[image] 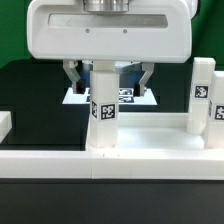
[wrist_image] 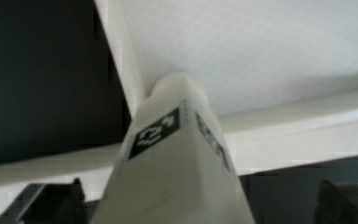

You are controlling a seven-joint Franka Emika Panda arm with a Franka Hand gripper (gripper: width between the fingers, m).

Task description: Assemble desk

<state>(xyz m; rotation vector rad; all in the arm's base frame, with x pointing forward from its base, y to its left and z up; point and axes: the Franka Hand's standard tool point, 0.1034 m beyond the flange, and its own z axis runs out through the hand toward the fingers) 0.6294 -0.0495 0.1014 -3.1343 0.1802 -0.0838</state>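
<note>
The desk slab (image: 150, 128) lies flat and white across the front of the exterior view. Four white square legs stand upright on it: one (image: 102, 105) near the middle with a black-and-white tag, one mostly hidden behind it, and two (image: 203, 95) at the exterior view's right. My gripper (image: 108, 78) hangs open over the middle leg, with one dark finger (image: 72, 78) on either side of its top and a gap at both. In the wrist view this leg (wrist_image: 172, 150) rises between the fingers (wrist_image: 51, 203), with the slab (wrist_image: 247, 60) behind it. Nothing is held.
The marker board (image: 128, 97) lies on the black table behind the gripper. A long low white rail (image: 60, 165) runs along the front. A white block (image: 5, 124) shows at the exterior view's left edge.
</note>
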